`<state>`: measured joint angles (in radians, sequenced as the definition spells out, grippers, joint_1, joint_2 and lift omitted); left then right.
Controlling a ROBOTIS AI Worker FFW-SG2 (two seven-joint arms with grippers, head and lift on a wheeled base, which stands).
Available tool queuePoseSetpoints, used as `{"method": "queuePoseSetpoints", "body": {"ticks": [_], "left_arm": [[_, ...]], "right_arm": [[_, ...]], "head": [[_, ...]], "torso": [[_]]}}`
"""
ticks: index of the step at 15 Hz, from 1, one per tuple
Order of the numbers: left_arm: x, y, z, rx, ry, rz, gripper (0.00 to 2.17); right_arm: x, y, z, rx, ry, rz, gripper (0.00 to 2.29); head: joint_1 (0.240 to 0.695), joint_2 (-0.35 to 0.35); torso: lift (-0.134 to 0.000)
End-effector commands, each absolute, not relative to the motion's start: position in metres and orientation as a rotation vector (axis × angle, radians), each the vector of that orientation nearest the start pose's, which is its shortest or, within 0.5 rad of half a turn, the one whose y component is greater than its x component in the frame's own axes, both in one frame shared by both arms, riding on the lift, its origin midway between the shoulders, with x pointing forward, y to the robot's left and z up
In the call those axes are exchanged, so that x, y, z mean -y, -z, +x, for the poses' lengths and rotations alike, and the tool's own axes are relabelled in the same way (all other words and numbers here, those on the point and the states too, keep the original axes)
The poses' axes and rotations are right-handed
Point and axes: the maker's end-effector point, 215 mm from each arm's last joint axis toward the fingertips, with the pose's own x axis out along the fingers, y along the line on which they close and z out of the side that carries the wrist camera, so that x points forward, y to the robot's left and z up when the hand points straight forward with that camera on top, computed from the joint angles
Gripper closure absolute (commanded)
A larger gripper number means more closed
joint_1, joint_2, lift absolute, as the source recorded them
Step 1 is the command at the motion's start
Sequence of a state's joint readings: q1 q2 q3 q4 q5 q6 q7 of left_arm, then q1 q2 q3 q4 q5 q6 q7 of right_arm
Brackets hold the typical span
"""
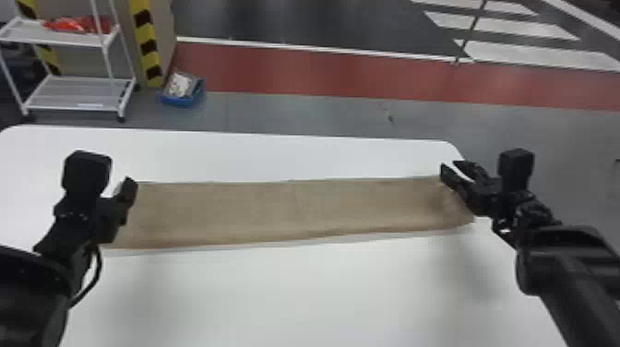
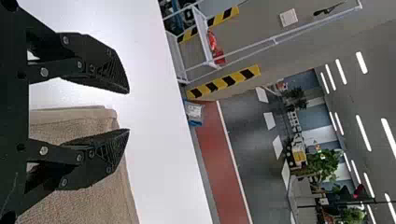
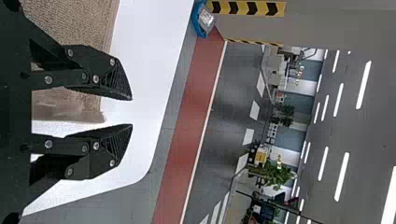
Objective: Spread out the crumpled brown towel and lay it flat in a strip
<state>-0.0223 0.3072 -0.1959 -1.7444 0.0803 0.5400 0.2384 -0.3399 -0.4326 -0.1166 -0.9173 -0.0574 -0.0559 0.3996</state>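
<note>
The brown towel (image 1: 295, 207) lies as a long, mostly smooth strip across the white table, with slight unevenness at its right end. My left gripper (image 1: 121, 191) is over the towel's left end, and my right gripper (image 1: 454, 173) is over its far right corner. In the left wrist view, my left gripper (image 2: 129, 111) stands open, with a towel corner (image 2: 105, 114) between and below its fingers. In the right wrist view, my right gripper (image 3: 132, 112) is open too, the towel's end edge (image 3: 70, 112) showing between its fingers.
The white table (image 1: 295, 295) has its rounded far right corner beside my right gripper. Beyond the far edge, on the floor, stand a white shelf cart (image 1: 76, 92) and a blue bin (image 1: 182, 99).
</note>
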Motion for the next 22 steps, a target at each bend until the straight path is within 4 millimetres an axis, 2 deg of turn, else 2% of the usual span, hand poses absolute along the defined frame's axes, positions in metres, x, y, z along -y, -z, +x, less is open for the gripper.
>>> {"method": "queuePoseSetpoints", "body": {"ticks": [1, 3, 5, 7, 8, 11, 13, 15, 17, 19, 22], "left_arm": [[-0.285, 0.387, 0.584, -0.29, -0.097, 0.33, 0.02], [-0.292, 0.384, 0.576, -0.279, -0.113, 0.324, 0.02], [-0.297, 0.386, 0.56, -0.29, -0.103, 0.27, 0.02], [-0.305, 0.386, 0.546, -0.312, -0.104, 0.188, 0.03], [-0.307, 0.387, 0.539, -0.315, -0.1, 0.17, 0.06], [-0.291, 0.398, 0.518, -0.361, -0.018, 0.055, 0.15], [-0.284, 0.403, 0.515, -0.376, 0.012, 0.022, 0.2], [-0.275, 0.405, 0.514, -0.388, 0.05, -0.005, 0.21], [-0.271, 0.43, 0.506, -0.476, 0.066, -0.001, 0.22], [-0.275, 0.447, 0.499, -0.535, 0.061, 0.02, 0.22], [-0.285, 0.453, 0.497, -0.548, 0.039, 0.043, 0.34]], "right_arm": [[0.475, 0.41, 0.631, -0.267, -0.083, -0.226, 0.1], [0.477, 0.412, 0.62, -0.262, -0.078, -0.211, 0.11], [0.483, 0.415, 0.603, -0.267, -0.07, -0.194, 0.11], [0.487, 0.426, 0.585, -0.301, -0.065, -0.155, 0.16], [0.498, 0.436, 0.569, -0.327, -0.052, -0.135, 0.2], [0.492, 0.447, 0.543, -0.349, -0.07, -0.095, 0.22], [0.491, 0.455, 0.532, -0.362, -0.073, -0.09, 0.22], [0.491, 0.458, 0.529, -0.365, -0.073, -0.082, 0.22], [0.49, 0.459, 0.527, -0.368, -0.076, -0.081, 0.22], [0.489, 0.458, 0.528, -0.365, -0.08, -0.082, 0.22], [0.487, 0.455, 0.529, -0.359, -0.082, -0.081, 0.22]], "head": [[0.695, -0.17], [0.695, -0.167], [0.695, -0.168], [0.695, -0.172], [0.695, -0.173], [0.695, -0.188], [0.695, -0.201], [0.695, -0.214], [0.695, -0.223], [0.695, -0.228], [0.695, -0.225]], "torso": [[-0.124], [-0.124], [-0.124], [-0.124], [-0.124], [-0.124], [-0.124], [-0.124], [-0.124], [-0.124], [-0.124]]}}
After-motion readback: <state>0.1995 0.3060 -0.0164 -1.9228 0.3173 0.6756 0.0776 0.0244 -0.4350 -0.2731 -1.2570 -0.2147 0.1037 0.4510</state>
